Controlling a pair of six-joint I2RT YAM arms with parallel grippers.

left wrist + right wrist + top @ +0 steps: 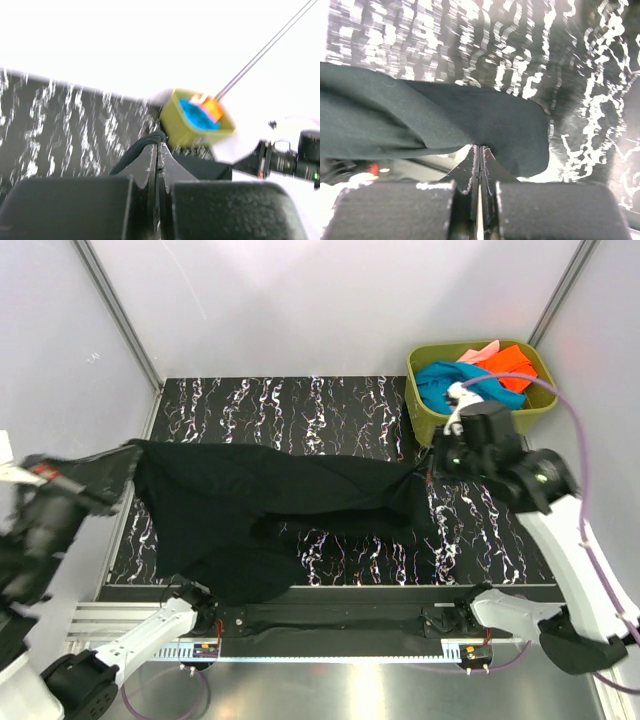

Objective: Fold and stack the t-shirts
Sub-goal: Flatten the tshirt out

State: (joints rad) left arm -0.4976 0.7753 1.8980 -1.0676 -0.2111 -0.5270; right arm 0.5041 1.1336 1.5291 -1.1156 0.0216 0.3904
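The black t-shirt (260,510) is hanging stretched above the marbled table (300,405), spreading leftward from just in front of the olive-green tub (425,415), which is sitting at the far right corner. The right gripper (438,462) is hovering just in front of the tub's near left corner. Its fingers are pressing together and pinching the shirt's right end, and in the right wrist view the cloth is bunching straight out of the closed tips and draping away to the left. The left gripper (125,460), blurred in the overhead view, is standing at the table side farthest from the tub. Its fingers are likewise pressing together on a fold of the same black shirt, and in the left wrist view a loop of dark cloth is poking up at the closed tips, with the tub showing beyond. The shirt is running between the two grippers and sagging toward the near edge, its right end close to the tub. Inside the tub the teal t-shirt (445,385), the orange t-shirt (510,362) and the pink t-shirt (478,352) are lying heaped together
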